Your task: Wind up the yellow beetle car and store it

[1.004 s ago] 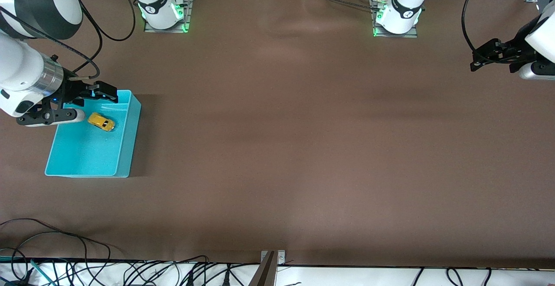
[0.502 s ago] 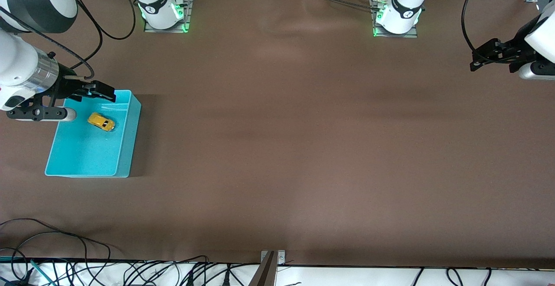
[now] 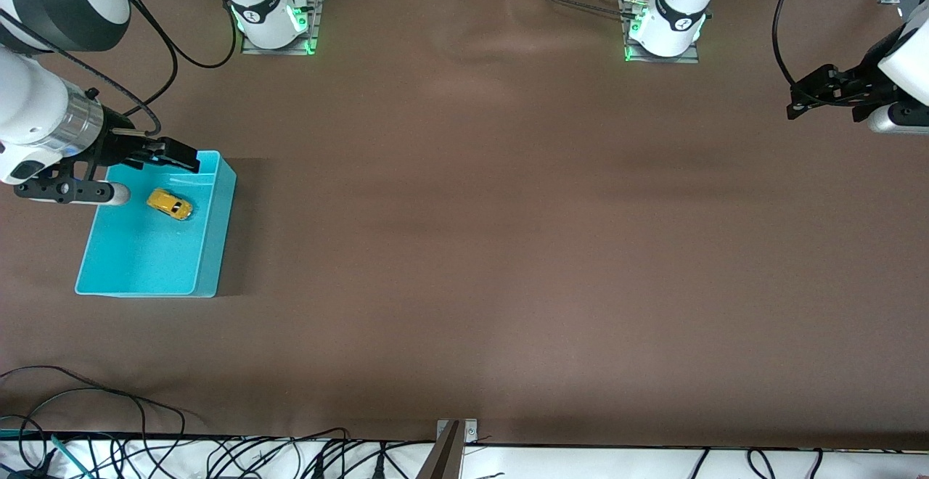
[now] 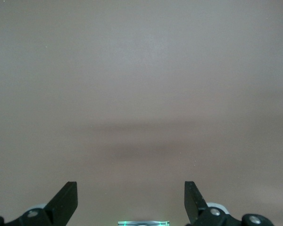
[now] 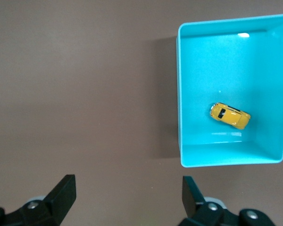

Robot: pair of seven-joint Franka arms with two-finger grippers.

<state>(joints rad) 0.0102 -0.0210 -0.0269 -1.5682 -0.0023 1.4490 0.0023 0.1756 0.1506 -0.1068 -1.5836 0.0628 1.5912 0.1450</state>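
Front view: yellow beetle car [image 3: 170,204] sits on the floor of the turquoise bin [image 3: 210,232], in the half of the bin farther from the front camera, resting on its wheels and angled to the bin walls. Bin is on the brown surface [image 3: 508,232] at the right arm's end. Right gripper [image 3: 156,167] is up in the air over the bin's edge nearest the robot bases, jaws released, nothing between them, not touching the car. Left gripper [image 3: 798,101] hangs over the surface at the left arm's end, well apart from bin and car; arm is waiting. Jaw state is hard to read from this angle.

Left wrist view: left gripper [image 4: 131,202] with jaws spread wide, empty. Only bare surface [image 4: 141,84] below it.

Right wrist view: right gripper [image 5: 129,200] jaws spread wide, empty, over bare surface [image 5: 75,94] just beside the bin [image 5: 184,94]. Car [image 5: 229,116] lies inside the bin, near one short wall, touching no wall as far as I can tell.
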